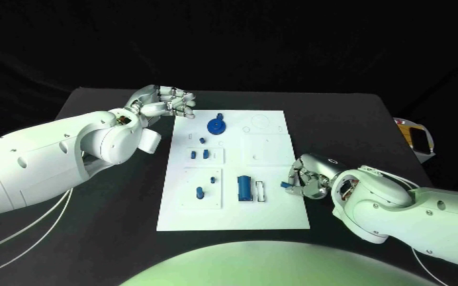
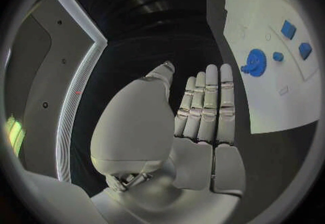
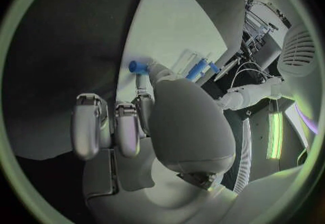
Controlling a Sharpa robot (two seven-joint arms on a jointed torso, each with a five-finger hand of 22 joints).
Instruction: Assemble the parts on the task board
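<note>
the right hand (image 1: 307, 183) pinches a small blue part (image 1: 284, 185) at the task board (image 1: 272, 160) edge, ready for seating (a guess); the left hand (image 1: 164, 102) hovers empty, fingers apart, beside the blue gear (image 1: 218, 126).

Head camera looks down over task board (image 1: 233, 170); wrist cameras sit close behind each robot hand, both sharing board

Black table (image 1: 105, 233); yellow-and-white object (image 1: 417, 138) at its right edge.
</note>
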